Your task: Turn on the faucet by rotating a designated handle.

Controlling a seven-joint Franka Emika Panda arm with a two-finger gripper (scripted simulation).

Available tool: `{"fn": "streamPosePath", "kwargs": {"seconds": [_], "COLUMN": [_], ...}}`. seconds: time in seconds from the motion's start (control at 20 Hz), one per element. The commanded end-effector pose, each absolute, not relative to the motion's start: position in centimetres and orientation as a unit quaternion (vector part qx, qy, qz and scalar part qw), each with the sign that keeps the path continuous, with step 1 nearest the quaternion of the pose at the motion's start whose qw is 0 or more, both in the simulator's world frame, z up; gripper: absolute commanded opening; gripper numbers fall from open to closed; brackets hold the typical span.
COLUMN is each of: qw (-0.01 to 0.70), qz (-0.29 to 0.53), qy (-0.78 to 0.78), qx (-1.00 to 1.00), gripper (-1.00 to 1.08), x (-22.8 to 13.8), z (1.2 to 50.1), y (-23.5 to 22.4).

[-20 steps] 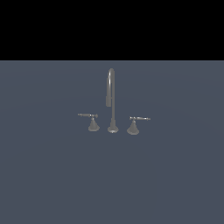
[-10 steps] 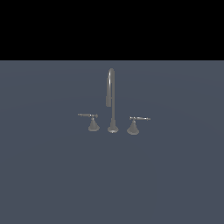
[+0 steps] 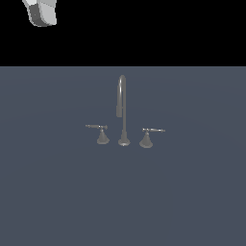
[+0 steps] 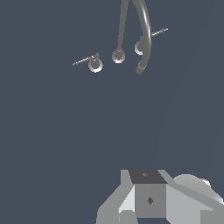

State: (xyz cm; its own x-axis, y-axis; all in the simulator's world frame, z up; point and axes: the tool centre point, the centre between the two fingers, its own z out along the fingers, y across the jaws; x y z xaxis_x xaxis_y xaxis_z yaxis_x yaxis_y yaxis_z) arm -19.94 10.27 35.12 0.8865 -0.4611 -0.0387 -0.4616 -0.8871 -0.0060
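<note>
Faucet (image 3: 122,110): grey metal, slim gooseneck | handle (image 3: 97,127): thin lever, cone base | end effector (image 4: 151,199): state unclear

The faucet (image 3: 123,111) looks like smooth grey metal with a soft sheen along its spout, and the handle (image 3: 97,127) is the same metal over a duller cone base. The counter (image 3: 192,192) is flat, matt slate-blue. The robot arm (image 3: 41,12) shows smooth white-and-grey plastic-looking shells.

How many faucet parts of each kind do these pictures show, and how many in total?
Gooseneck spout: 1
Lever handles: 2, the handle at the exterior view's left and the twin lever at its right
Total: 3
</note>
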Motion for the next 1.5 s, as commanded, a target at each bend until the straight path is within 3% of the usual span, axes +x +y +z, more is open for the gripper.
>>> {"fn": "streamPosePath", "kwargs": {"seconds": [0.0,1.45], "qw": [0.008,0.009], "qz": [0.017,0.011], "qy": [0.265,0.517], "qx": [-0.964,-0.856], "gripper": [-1.0,-1.0], "x": [-19.0,-7.4], "z": [33.8,20.6], "y": [11.1,15.6]}}
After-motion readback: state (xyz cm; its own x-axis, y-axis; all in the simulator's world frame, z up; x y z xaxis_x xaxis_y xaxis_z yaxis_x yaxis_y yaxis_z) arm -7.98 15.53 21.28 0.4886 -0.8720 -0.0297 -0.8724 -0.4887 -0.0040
